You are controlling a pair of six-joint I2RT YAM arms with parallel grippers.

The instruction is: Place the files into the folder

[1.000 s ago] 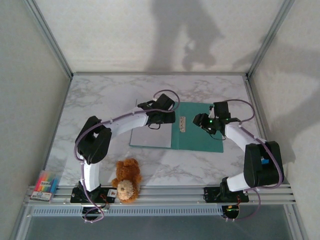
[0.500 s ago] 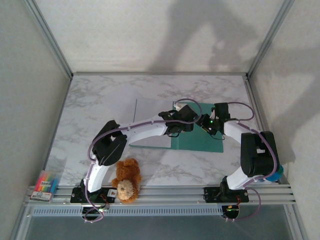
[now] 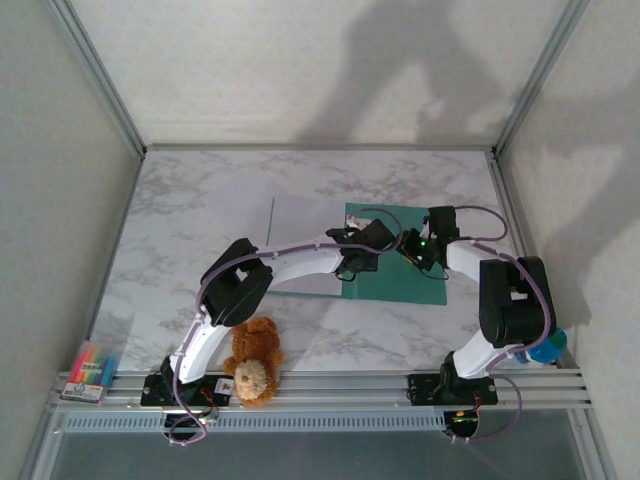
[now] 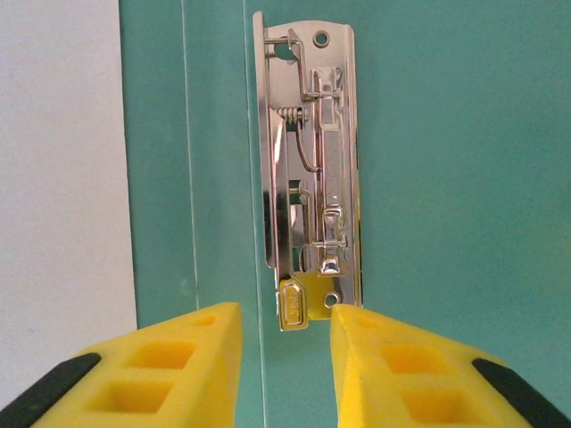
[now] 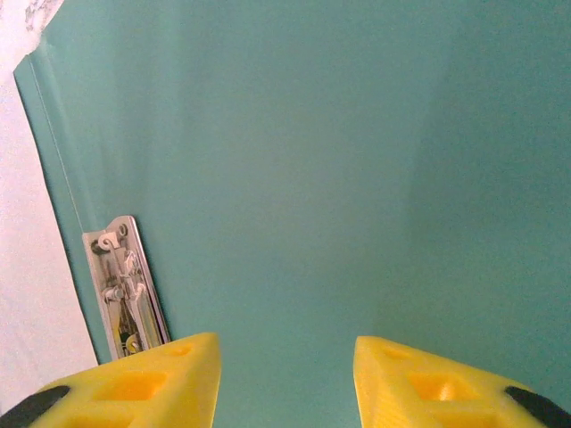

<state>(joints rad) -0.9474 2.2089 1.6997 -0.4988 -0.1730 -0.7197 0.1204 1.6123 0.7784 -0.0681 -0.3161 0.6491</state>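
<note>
**Booth:** Big picture first, what's down there?

**Me:** Marble table (image 3: 180, 220), and the folder (image 3: 396, 290) lies open flat on it, towards the right, teal panel up. That puts its clip (image 4: 312, 160) facing me, which is what I need.

**Booth:** And the files?

**Me:** There's a pale sheet (image 3: 300, 235) just left of the teal, touching the spine strip. I take it for the files, not yet under the clip. Whether it rests on the other cover I cannot tell.

**Booth:** Fingers?

**Me:** My left gripper (image 4: 285, 325) is apart by a narrow gap, holding nothing. It is lined up on the clip's near end, with the lever tab (image 4: 293, 308) just ahead in the gap. My guess is I need that lever to open the clip. My right gripper (image 5: 285, 348) hangs part open and empty over bare teal beside the clip, likely ready to pin the panel.

**Booth:** What's changed in the last second?

**Me:** My left arm has swung right, off the sheet's edge and over to the clip, with its fingers drawing in. My right elbow has shifted forward, away from its base, while that gripper has barely shifted.
</note>
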